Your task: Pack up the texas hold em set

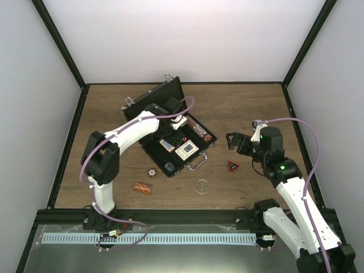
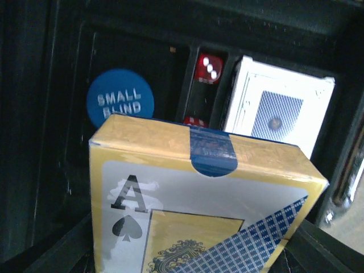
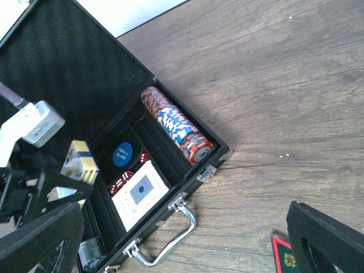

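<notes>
The black case [image 1: 149, 108] lies open mid-table, lid propped back. My left gripper [image 1: 166, 138] hovers over its tray, shut on a yellow ace-of-spades card deck [image 2: 199, 199], just above the compartment with the blue "small blind" disc [image 2: 120, 101]. Beside that sit red dice [image 2: 208, 68] and a white card deck [image 2: 278, 111]. A brown-red chip row [image 3: 176, 125] fills the case's far slot. My right gripper [image 1: 236, 142] stands open and empty, right of the case, above the red-black triangle [image 1: 233, 166].
On the table in front of the case lie a short chip stack [image 1: 142, 188], a small disc [image 1: 152, 172] and a clear round disc [image 1: 202, 185]. The silver handle [image 3: 170, 233] sticks out toward the right gripper. A dark chip stack [image 3: 91, 253] sits in the case's near corner.
</notes>
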`<state>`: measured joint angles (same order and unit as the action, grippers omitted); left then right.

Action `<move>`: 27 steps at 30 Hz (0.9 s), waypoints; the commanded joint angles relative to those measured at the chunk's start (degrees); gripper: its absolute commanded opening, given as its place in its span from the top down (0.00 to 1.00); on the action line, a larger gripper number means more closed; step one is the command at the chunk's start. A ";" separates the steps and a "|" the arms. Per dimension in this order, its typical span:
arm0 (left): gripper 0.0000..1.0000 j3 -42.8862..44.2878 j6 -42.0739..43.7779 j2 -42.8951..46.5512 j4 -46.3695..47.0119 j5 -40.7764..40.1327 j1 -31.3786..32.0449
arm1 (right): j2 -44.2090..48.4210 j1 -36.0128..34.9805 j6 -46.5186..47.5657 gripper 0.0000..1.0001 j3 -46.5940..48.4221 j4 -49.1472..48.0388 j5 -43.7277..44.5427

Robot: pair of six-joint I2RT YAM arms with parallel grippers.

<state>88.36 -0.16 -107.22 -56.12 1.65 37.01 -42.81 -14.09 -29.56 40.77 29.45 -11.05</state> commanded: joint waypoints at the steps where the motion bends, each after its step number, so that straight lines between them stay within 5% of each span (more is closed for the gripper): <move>1: 0.40 5.48 5.94 -4.06 3.27 0.54 -0.36 | 0.73 -0.47 -0.76 0.00 0.44 -0.23 0.48; 27: 0.40 10.38 10.11 -13.81 5.11 4.39 -4.13 | -2.96 -0.44 0.20 0.00 -0.36 -3.74 -0.78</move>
<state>97.49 10.55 -120.44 -52.01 4.82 32.80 -46.33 -14.09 -30.22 40.56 26.74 -11.57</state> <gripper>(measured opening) 0.758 0.997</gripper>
